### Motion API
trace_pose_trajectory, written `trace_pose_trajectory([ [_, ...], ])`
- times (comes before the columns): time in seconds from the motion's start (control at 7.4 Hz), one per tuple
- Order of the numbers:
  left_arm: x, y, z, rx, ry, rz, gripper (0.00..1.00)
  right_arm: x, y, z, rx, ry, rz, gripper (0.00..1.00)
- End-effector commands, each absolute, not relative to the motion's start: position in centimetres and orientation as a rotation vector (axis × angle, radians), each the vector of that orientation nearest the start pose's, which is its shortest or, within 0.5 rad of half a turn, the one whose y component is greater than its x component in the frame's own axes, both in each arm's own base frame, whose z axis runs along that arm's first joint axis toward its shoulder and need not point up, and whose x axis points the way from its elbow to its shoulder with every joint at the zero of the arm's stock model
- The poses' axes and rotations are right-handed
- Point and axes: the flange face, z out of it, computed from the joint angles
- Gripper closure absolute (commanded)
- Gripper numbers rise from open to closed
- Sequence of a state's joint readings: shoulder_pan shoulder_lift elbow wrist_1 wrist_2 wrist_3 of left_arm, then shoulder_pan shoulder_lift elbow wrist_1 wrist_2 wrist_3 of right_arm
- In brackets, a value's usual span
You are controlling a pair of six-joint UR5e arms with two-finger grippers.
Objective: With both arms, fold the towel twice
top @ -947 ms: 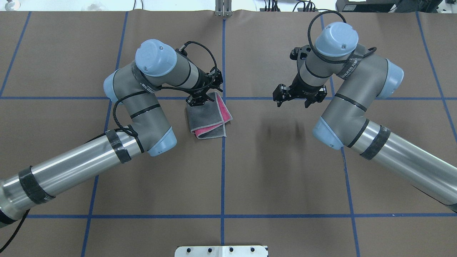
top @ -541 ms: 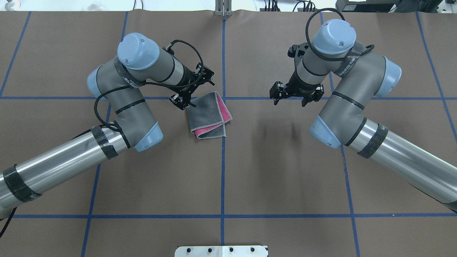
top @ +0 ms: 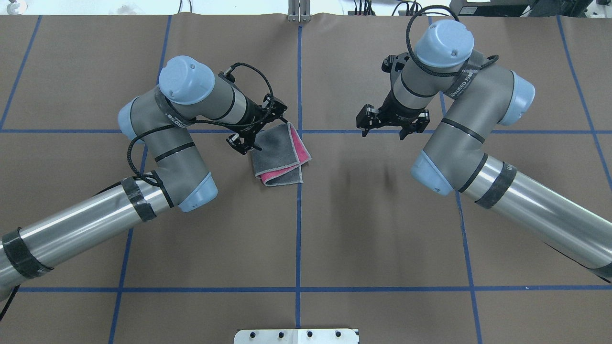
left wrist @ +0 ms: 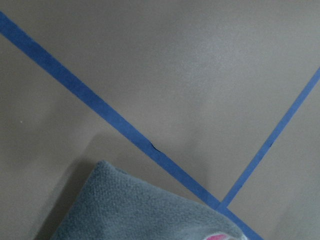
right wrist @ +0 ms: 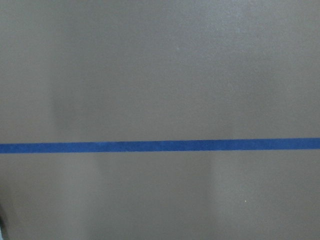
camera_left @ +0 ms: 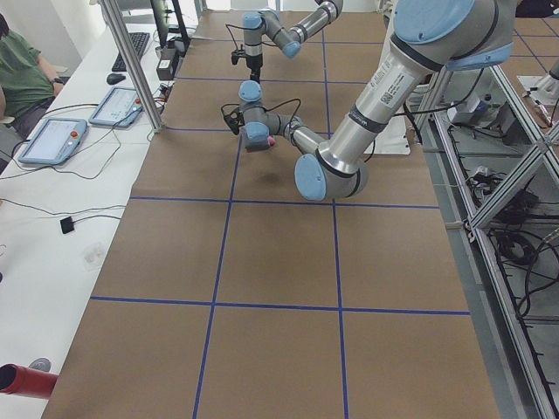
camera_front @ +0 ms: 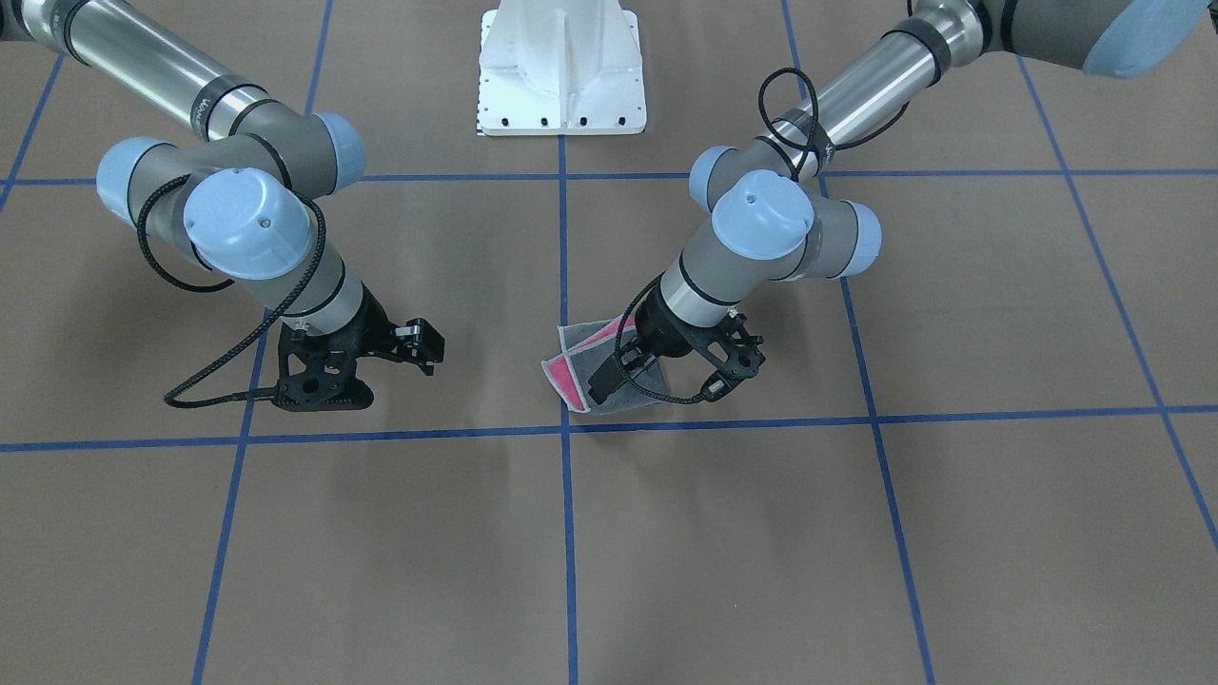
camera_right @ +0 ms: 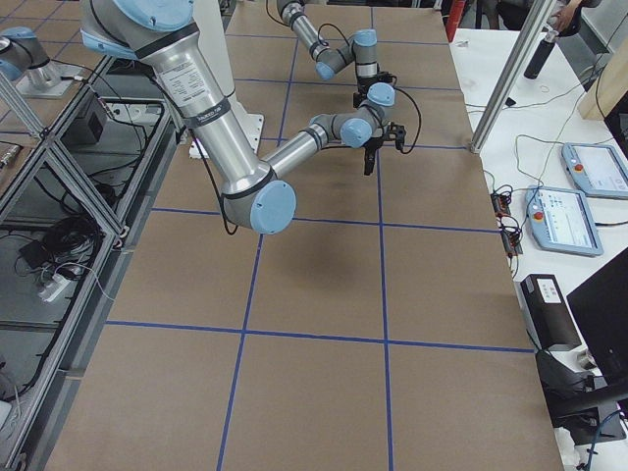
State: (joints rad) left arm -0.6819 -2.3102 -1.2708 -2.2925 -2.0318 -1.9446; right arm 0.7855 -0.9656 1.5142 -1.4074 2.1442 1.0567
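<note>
Close beside towel (top: 279, 153), blue tape lines (top: 299, 229)

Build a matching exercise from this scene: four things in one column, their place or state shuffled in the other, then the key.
Column one
1. towel
2. left gripper
3. right gripper
4. pedestal

Column two
A. over bare table, clear of the towel
B. white, at the table's edge
C. folded, grey with pink showing
D. at the towel's edge

Pairs: 1-C, 2-D, 3-A, 4-B

Brown matte surface (top: 382, 239), blue tape grid (top: 298, 229). White bolted pedestal (camera_front: 561, 86) behind left hand (top: 259, 128); white desk (camera_left: 52, 227) beyond it with tablets (camera_left: 51, 140), keyboard (camera_left: 138, 45). Aluminium framing (camera_left: 502, 188), loose cables (camera_left: 511, 249) on floor (camera_left: 533, 358) beside surface.
</note>
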Motion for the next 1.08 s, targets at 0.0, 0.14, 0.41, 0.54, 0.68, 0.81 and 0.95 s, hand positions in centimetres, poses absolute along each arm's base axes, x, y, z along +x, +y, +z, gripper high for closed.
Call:
trace_pose_trajectory([
  [0.0,45.3,-55.9,30.2,-0.116,1.18,-0.551,0.0,-41.4,-57.5,30.4,-0.008,-0.858,0.094,0.0],
  [0.14,40.4,-56.2,33.1,-0.063,1.135,-0.493,0.0,-39.4,-58.7,31.2,-0.009,-0.816,0.095,0.0],
  [0.41,31.8,-56.3,38.8,0.056,1.002,-0.388,0.0,-32.0,-62.0,33.3,0.004,-0.706,0.006,0.0],
  [0.54,27.6,-56.4,40.1,0.088,0.9,-0.314,0.0,-27.9,-62.6,34.7,0.008,-0.666,-0.045,0.0],
  [0.68,23.4,-56.9,41.2,0.119,0.8,-0.203,0.0,-23.5,-62.6,37.1,0.02,-0.641,-0.091,0.0],
  [0.81,18.6,-55.9,45.5,0.151,0.729,-0.079,0.0,-19.4,-61.4,40.2,0.034,-0.626,-0.129,0.0],
  [0.95,13.0,-54.1,50.7,0.178,0.681,0.03,0.0,-14.5,-60.2,43.3,0.038,-0.623,-0.139,0.0],
])
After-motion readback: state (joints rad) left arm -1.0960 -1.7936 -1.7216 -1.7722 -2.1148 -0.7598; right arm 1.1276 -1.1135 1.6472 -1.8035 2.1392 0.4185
